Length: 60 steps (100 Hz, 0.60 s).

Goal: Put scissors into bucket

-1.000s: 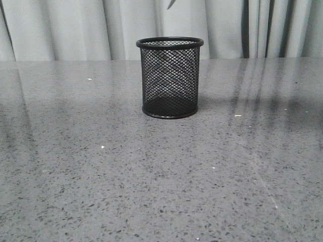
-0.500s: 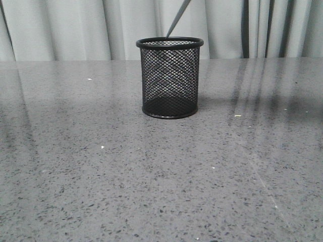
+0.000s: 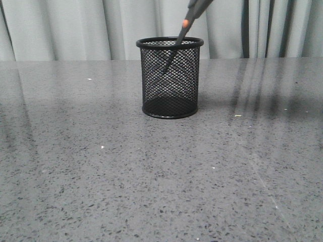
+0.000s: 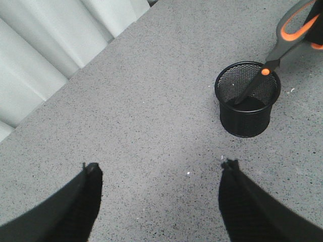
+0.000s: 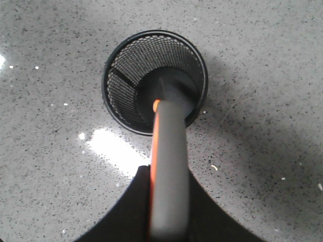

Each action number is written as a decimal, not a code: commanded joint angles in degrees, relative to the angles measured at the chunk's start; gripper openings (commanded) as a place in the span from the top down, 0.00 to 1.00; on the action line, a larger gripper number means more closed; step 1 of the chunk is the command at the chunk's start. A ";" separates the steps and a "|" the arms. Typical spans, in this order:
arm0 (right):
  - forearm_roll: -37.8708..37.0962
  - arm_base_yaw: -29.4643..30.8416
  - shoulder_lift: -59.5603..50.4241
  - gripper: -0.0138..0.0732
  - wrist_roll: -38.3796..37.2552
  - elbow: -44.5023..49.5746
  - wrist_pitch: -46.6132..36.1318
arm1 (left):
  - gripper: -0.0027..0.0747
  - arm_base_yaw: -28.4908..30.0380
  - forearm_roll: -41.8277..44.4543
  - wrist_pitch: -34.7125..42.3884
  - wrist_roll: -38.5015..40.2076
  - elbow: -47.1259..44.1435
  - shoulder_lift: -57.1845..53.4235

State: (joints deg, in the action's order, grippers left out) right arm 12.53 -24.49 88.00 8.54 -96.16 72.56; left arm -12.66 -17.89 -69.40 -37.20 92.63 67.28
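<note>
Black mesh bucket [image 3: 169, 80] holds slanting scissors' [image 3: 187, 22] blades.

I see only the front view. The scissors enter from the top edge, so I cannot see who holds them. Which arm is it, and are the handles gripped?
Observer: The right gripper holds the scissors by the handle end; its wrist view looks down along them into the bucket.
Operator: Is the left arm near the bucket?
Observer: No. The left gripper is open and empty over bare table, away from the bucket.
Operator: Is anything else inside the bucket?
Observer: In the left wrist view only the blades are seen inside, tilted, with the pivot dot about at the rim.
</note>
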 commanded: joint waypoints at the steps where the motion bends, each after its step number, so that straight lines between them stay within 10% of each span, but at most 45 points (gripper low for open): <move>1: -0.01 0.02 -1.35 0.89 0.17 -1.89 1.57 | 0.37 0.19 -1.82 2.99 0.59 1.87 -0.99; 60: -0.01 -0.03 0.27 0.78 0.17 -1.89 1.57 | 0.37 0.19 -1.82 2.99 0.59 1.87 -0.99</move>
State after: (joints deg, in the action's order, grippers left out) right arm 12.06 -24.49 90.43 8.43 -96.16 72.35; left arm -12.66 -17.89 -69.40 -37.20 92.63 67.28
